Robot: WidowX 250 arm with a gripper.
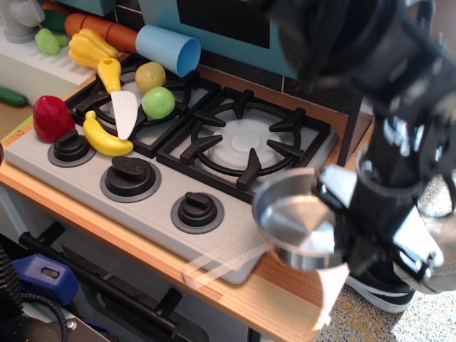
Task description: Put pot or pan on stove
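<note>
The shiny steel saucepan (288, 214) is off the counter, tilted and blurred by motion, over the front right corner of the grey toy stove (235, 235). Its wire loop handle (214, 263) points to the front left and shows only as a faint smear. My gripper (338, 224) is shut on the pan's right rim, and the black arm fills the right side of the view. The right burner grate (242, 142) lies just behind the pan and has nothing on it.
The left burner holds a toy knife (121, 103), a banana (105, 139), a green fruit (158, 102) and a yellowish fruit (150, 75). A light blue cup (167, 48) lies behind them. A red fruit (51, 117) sits at the stove's left edge. The wooden counter edge (285, 299) runs along the front.
</note>
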